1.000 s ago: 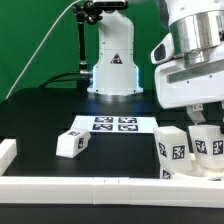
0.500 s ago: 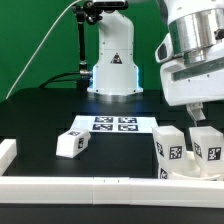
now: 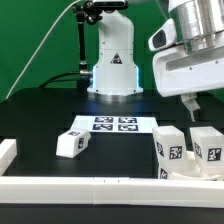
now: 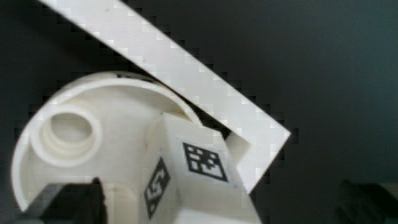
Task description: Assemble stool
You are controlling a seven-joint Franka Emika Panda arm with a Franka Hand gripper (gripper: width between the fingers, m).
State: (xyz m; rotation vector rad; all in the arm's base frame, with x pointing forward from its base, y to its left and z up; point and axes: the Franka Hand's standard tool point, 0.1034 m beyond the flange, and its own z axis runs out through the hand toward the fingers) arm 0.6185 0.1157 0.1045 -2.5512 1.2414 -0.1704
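The arm's two-finger gripper point(image 3: 205, 103) stands wide open; its dark fingers point(image 3: 190, 101) are spread well apart, with nothing between them and nothing touched; in the wrist view the fingertips point(image 4: 64, 201) sit far apart, with open space and a stool part showing between them.

The small white plastic stool, still in parts, lies below the jaws; in the exterior view a clear gap separates the fingertips from the tops of the parts. Its round, rimmed white seat disc point(image 4: 80, 120) lies flat on the black table point(image 3: 40, 125) and shows one round socket; a stubby white block leg point(image 4: 199, 165) stands upright on the disc and bears a black-and-white square tag on each visible face. From the exterior view, a second upright leg point(image 3: 172, 152) stands just beside it; both are tagged and at the exterior view's right. A loose leg point(image 3: 70, 142) lies well apart toward the exterior view's left, near the flat white marker board point(image 3: 113, 124). A long white border rail point(image 3: 100, 186) runs along the front; whether it touches the seat disc cannot be told.
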